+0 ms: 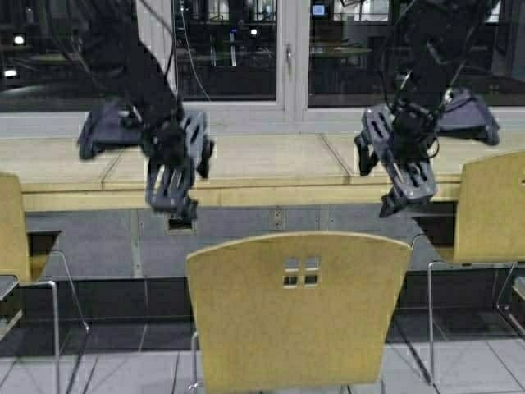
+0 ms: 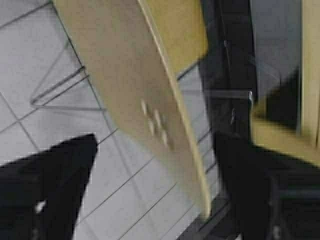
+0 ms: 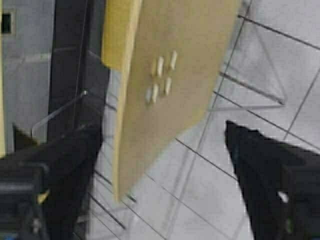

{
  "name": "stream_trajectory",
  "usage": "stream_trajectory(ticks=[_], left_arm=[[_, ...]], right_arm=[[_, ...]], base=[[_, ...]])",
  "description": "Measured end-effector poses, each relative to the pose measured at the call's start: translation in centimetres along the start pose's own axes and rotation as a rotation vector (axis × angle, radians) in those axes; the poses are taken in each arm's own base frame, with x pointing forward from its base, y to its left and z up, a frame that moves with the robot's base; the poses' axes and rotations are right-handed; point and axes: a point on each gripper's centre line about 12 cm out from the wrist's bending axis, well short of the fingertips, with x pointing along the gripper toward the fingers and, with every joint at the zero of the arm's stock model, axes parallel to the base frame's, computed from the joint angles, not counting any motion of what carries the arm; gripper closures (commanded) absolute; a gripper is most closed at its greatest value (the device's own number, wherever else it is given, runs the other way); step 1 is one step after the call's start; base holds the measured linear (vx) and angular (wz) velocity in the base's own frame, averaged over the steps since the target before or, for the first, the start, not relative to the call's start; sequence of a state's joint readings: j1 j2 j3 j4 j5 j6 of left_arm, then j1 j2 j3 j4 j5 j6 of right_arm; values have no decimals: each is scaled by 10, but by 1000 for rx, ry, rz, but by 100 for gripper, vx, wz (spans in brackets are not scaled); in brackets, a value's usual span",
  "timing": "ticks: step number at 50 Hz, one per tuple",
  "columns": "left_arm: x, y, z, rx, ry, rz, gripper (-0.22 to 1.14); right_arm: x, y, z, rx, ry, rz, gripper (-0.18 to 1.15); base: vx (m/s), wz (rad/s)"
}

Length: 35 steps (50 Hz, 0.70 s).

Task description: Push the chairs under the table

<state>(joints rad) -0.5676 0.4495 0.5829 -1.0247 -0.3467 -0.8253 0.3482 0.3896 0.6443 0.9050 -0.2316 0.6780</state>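
A yellow-tan chair [image 1: 299, 312] with four small square cutouts stands in front of me, its back toward me, short of the long pale wood table [image 1: 246, 160]. My left gripper [image 1: 172, 197] is open and hangs just above the left end of the chair's top edge without touching it. My right gripper [image 1: 406, 193] is open above the right end. In the left wrist view the chair back [image 2: 145, 100] lies between the open fingers [image 2: 45, 190]. In the right wrist view the chair back [image 3: 175, 75] also shows between the spread fingers [image 3: 265, 165].
Two more alike chairs stand at the table, one at the far left [image 1: 10, 230] and one at the right [image 1: 492, 209]. Dark windows run behind the table. The floor is grey tile [image 1: 467, 361], with a dark recess under the table.
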Motion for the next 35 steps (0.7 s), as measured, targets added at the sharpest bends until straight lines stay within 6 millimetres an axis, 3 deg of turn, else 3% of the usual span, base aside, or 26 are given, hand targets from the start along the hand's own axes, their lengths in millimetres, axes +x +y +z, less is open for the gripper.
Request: stream_trajectory(ticks=[11,35], left_arm=[[18,21,-10,-40,13,56,-9],[41,59,-18,-47,31,183,-9]], right_arm=[[22,-25,-5,75,14,-100,-7],[61,-50,-13,62,50,-201,-7]], base=[[25,-7],[15,1]])
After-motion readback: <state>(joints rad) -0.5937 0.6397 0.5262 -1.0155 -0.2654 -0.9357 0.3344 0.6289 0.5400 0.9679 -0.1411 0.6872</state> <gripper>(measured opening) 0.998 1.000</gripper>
